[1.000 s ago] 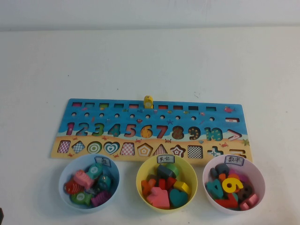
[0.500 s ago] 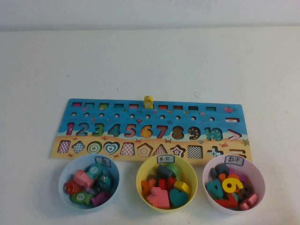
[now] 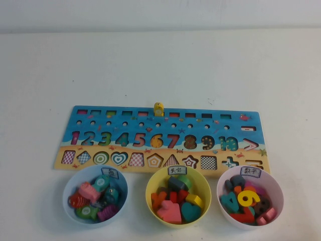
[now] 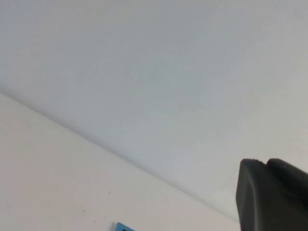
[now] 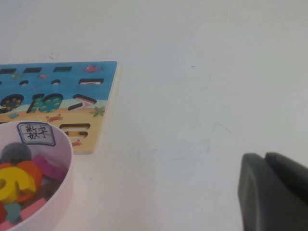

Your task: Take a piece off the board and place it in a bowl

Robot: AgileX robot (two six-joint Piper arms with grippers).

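White table [image 3: 160,65] carries the board [image 3: 160,138], and the yellow piece [image 3: 158,109] stands upright at its far edge. Near the robot sit the pale blue bowl [image 3: 70,187], a yellow bowl [image 3: 200,182] and a pink bowl [image 3: 277,193]. Left gripper [image 4: 272,195] and right gripper [image 5: 272,192] show only a dark part; their fingers are shut, holding nothing.

We see soft, even, bright light, faint shadows under the bowls, slight haze, wrist views mildly blurred
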